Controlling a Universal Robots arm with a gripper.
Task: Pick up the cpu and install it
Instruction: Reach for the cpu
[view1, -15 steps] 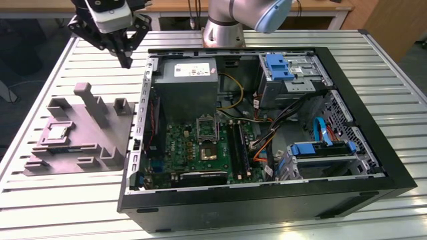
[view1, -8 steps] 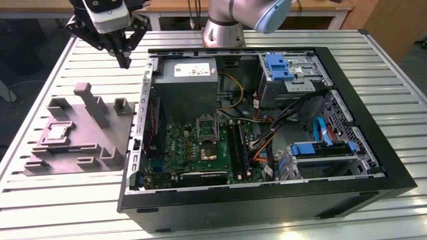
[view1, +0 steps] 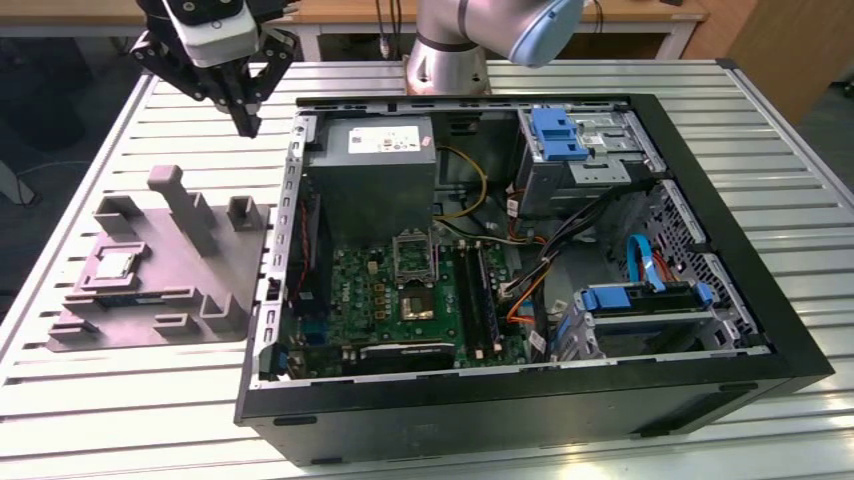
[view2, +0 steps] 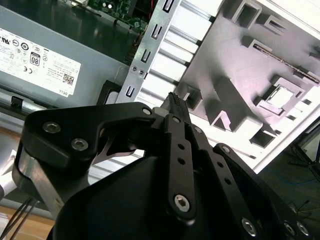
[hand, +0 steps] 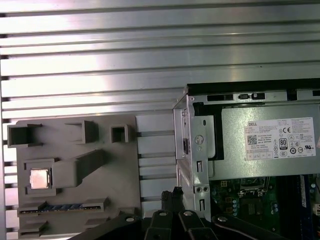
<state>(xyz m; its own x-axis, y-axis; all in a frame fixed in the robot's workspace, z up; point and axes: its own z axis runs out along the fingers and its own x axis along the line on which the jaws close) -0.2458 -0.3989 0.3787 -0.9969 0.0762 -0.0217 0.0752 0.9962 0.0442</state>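
Observation:
The cpu (view1: 114, 263) is a small silvery square lying in a recess of the grey plastic fixture block (view1: 174, 285), on the table to the exterior view's left of the open computer case (view1: 747, 250). It also shows in both wrist views, cpu (hand: 40, 178) and cpu (view2: 283, 97). My gripper (view1: 247, 125) hangs above the table behind the block, near the case's back corner. Its black fingers (hand: 172, 196) are shut together and hold nothing. On the motherboard, the silvery socket frame (view1: 414, 255) stands beside the socket (view1: 418, 305).
A grey power-supply box (view1: 380, 160) fills the case's back corner close to the gripper. Cables (view1: 534, 270) and blue drive brackets (view1: 641, 297) crowd the case's other half. The slatted metal table (view1: 120, 400) surrounds everything. The arm's base (view1: 447, 60) stands behind the case.

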